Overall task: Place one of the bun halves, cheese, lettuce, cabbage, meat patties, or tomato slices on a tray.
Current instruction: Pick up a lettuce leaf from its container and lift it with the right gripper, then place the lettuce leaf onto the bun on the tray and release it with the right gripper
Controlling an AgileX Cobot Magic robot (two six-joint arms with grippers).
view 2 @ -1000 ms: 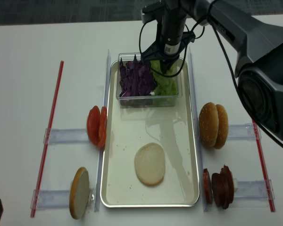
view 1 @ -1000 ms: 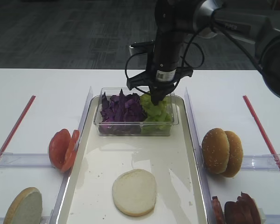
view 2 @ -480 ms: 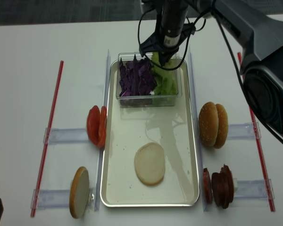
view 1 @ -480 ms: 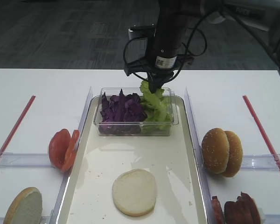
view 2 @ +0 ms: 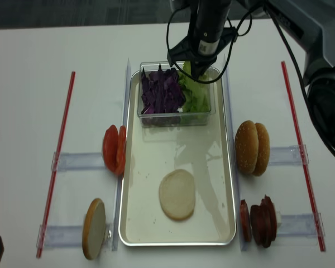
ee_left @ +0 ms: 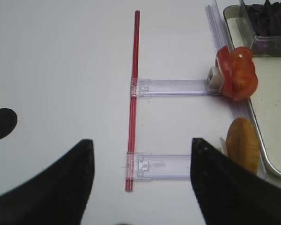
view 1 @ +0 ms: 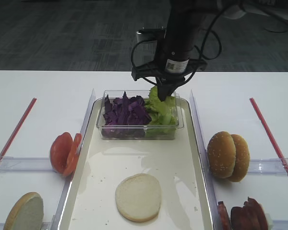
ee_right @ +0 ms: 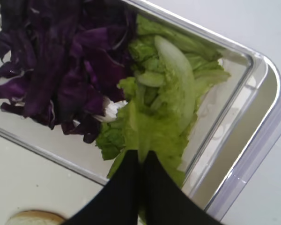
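At the top centre of the overhead view the right gripper (view 1: 165, 96) hangs over the clear container (view 1: 175, 128), its fingers pressed together on a lettuce leaf (ee_right: 152, 126); the wrist view shows the leaf pinched at one end and trailing down toward the rest of the greens, so it looks partly lifted and not yet free of the pile; the grip at the edge probably lets the leaf hang flat for laying down. The purple cabbage (view 1: 126, 111) fills the left half of the same container, which stands at the far end of the metal tray (view 1: 182, 163). A bun half (view 1: 138, 197) lies cut side up at the lower centre of the tray, likely the base the leaf is meant for. Tomato slices (view 1: 65, 152) stand on edge in a rack at the left of the worktop (view 1: 43, 91), and bun tops (view 1: 228, 156) at the right, kept upright so each can be picked singly. The left gripper (ee_left: 139, 187) hovers spread over the left side, holding nothing.
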